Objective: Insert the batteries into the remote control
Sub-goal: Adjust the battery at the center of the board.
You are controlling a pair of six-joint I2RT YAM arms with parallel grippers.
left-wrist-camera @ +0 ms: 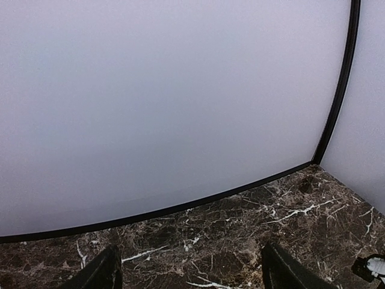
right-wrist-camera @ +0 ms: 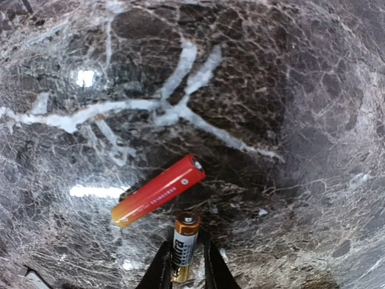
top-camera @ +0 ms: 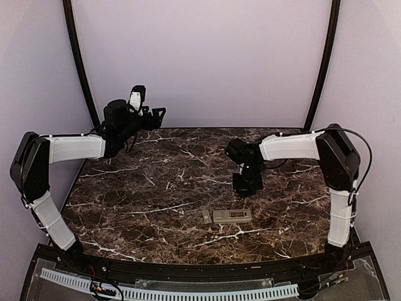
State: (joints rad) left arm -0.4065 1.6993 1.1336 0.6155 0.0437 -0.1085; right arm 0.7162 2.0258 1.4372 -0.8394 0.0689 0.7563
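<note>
In the right wrist view, my right gripper (right-wrist-camera: 183, 256) has its fingers on either side of a white-and-gold battery (right-wrist-camera: 185, 241), its copper end pointing away from me. A red battery (right-wrist-camera: 157, 190) lies on the marble just beyond it, slanted, not touching it. In the top view the right gripper (top-camera: 247, 183) points down over the table, a little beyond the remote control (top-camera: 232, 216). The remote lies grey back up, with a dark recess showing a reddish tint. My left gripper (top-camera: 152, 115) is open and empty, raised at the back left; its fingers (left-wrist-camera: 103, 272) show at the bottom of the left wrist view.
A small grey flat piece (top-camera: 207, 215) lies just left of the remote. The dark marble table (top-camera: 144, 188) ends at pale walls behind, with black poles at both back corners. A black strip (left-wrist-camera: 180, 208) marks the table's back edge.
</note>
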